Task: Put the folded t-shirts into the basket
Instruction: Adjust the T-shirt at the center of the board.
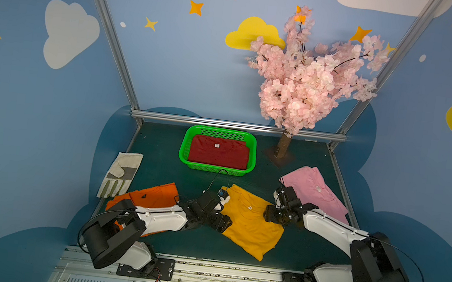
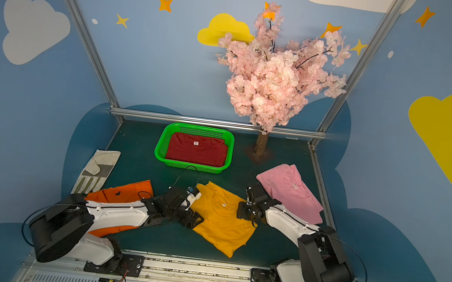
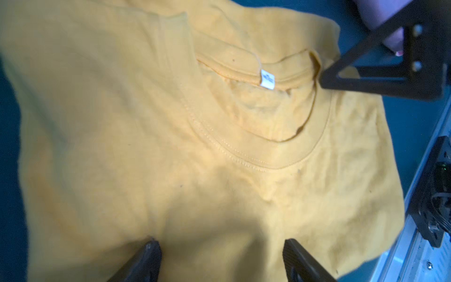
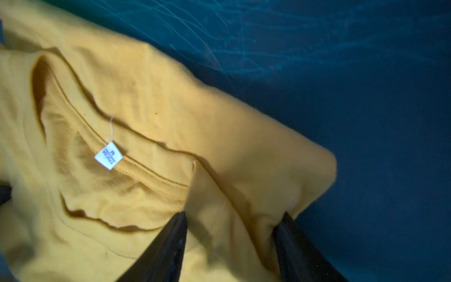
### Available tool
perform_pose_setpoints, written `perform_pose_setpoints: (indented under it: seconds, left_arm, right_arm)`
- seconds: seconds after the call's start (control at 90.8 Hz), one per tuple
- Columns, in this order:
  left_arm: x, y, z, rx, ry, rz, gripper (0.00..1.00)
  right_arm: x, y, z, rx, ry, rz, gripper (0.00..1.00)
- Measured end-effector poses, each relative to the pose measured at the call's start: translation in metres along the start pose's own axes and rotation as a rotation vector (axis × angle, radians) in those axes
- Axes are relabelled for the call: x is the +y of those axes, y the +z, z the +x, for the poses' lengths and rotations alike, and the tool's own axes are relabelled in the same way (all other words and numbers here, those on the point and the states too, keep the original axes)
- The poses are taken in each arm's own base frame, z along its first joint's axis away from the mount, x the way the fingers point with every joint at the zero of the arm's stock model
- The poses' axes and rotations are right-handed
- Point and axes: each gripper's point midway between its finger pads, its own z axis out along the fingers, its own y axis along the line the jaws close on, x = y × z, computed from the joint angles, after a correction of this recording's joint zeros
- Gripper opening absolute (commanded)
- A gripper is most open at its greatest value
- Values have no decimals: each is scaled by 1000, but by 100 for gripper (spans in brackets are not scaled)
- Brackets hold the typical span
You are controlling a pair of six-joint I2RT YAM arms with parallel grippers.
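Yellow t-shirt: left gripper wide, right gripper narrower but not closed; pinching one layer could unfold it mid-lift.

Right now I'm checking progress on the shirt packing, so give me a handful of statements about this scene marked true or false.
1. The dark red t-shirt lies inside the green basket. True.
2. The pink t-shirt is in the basket as well. False: it lies on the table, outside the basket.
3. The left hand and the right hand are both at the yellow t-shirt. True.
4. The work glove is in the basket. False: it lies on the table, beside the orange t-shirt.
5. The yellow t-shirt's white neck label faces up. True.
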Motion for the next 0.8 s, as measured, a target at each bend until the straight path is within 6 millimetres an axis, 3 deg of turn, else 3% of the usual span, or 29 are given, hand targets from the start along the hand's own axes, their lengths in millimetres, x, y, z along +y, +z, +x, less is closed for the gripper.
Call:
perform_pose_setpoints:
  seconds: [0.143,0.286,0.43,0.562,0.683,0.804]
  left_arm:
    - [-10,-16,25,7,-4,32,82]
    - [-10,-40,39,-29,-17,40,83]
    - [2,-71,7,-211,-31,-15,87]
    - [39,-94,-25,-346,-113,-119,88]
    - [81,-90,-35,-310,-213,-217,88]
    - [97,-72,-39,-214,-248,-242,88]
  right_arm:
    - [29,11,-27,12,-77,-56,61]
    - [42,4,-40,-14,-148,-87,73]
    - [27,-6,-44,-24,-162,-46,79]
    - [14,-7,-43,-15,-153,-8,79]
    - [14,-4,-38,2,-164,-5,78]
    - [14,0,-35,17,-173,-1,76]
